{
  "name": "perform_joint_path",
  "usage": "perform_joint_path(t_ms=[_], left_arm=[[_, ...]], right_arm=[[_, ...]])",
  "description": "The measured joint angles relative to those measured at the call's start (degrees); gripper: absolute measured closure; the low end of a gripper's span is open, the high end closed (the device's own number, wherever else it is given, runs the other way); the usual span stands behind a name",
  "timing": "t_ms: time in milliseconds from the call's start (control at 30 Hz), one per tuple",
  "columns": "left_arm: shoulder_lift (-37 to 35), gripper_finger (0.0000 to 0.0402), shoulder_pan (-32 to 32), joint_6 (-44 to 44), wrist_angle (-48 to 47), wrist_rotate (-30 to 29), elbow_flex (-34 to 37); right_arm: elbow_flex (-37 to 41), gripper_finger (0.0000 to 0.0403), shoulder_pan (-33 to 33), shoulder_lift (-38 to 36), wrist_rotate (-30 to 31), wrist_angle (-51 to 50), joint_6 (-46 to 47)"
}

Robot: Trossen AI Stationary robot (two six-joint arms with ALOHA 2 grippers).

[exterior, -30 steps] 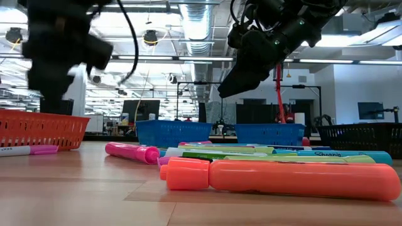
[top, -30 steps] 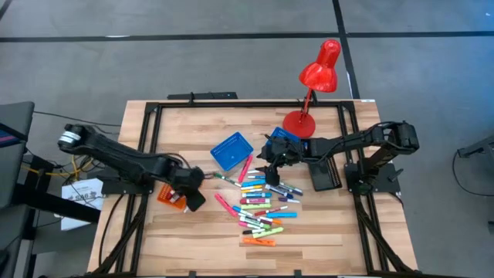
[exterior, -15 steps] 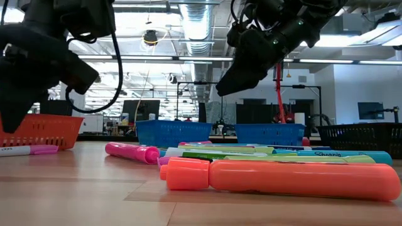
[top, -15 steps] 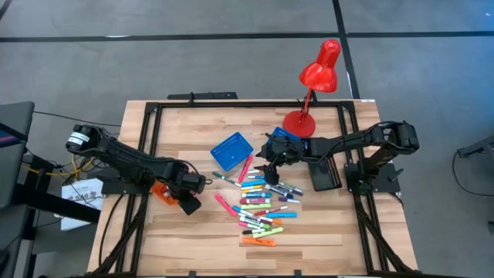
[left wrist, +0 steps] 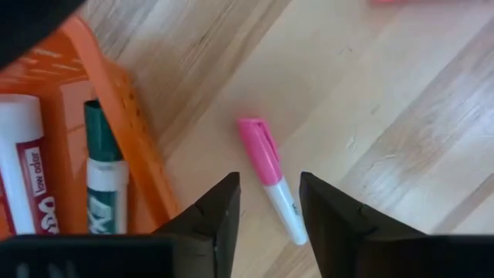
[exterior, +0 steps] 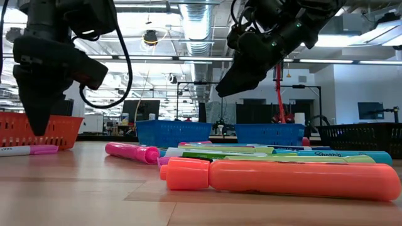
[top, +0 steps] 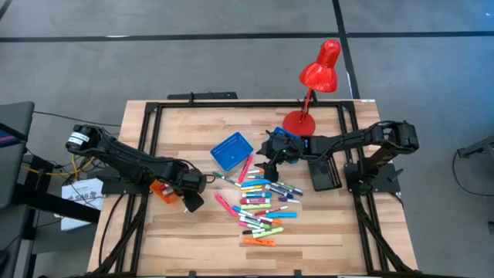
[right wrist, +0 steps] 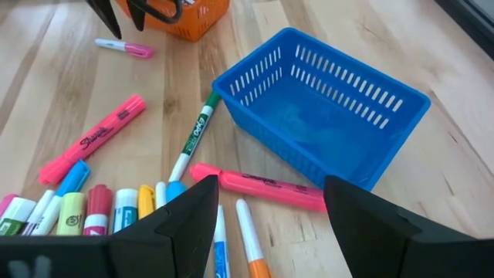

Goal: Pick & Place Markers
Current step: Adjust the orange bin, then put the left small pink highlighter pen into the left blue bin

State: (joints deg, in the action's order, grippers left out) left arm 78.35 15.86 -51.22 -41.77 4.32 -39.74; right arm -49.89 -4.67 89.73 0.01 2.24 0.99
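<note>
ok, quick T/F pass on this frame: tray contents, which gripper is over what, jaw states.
1. The blue slotted plastic tray holds several markers. False: it is empty.
2. The left gripper is open above a small pink-capped white marker lying on the wooden table. True.
3. That marker lies inside the orange plastic tray. False: it lies on the table beside the tray.
4. The orange tray already holds a green-capped marker. True.
5. The right gripper is shut on a pink highlighter. False: it is open and holds nothing; the highlighter lies on the table.
6. A red desk lamp stands at the table's far edge. True.
</note>
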Motion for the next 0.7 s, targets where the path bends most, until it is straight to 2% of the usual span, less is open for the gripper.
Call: perform_joint_path(t_ms=[167, 400, 533, 700], left_arm=[[0.92, 0.0248, 0.02, 0.0, 2.65, -0.24, 1.6], [6.38, 0.0254, 0.0, 3.15, 4.09, -0.28, 1.86], [8.28, 0.0275, 0.0, 5.96, 3.46, -0.3, 1.81], [5.66, 0.0332, 0.02, 6.34, 3.97, -2.18, 2.26]], right_arm=[[0.0, 0.0178, 0.0, 0.0, 0.0, 0.0, 0.0], [0.0, 0.0178, 0.0, 0.0, -0.02, 0.03, 0.0], [0.0, 0.0178, 0.0, 0.0, 0.0, 0.05, 0.0], [0.0, 0.0178, 0.0, 0.0, -0.01, 0.2, -0.02]])
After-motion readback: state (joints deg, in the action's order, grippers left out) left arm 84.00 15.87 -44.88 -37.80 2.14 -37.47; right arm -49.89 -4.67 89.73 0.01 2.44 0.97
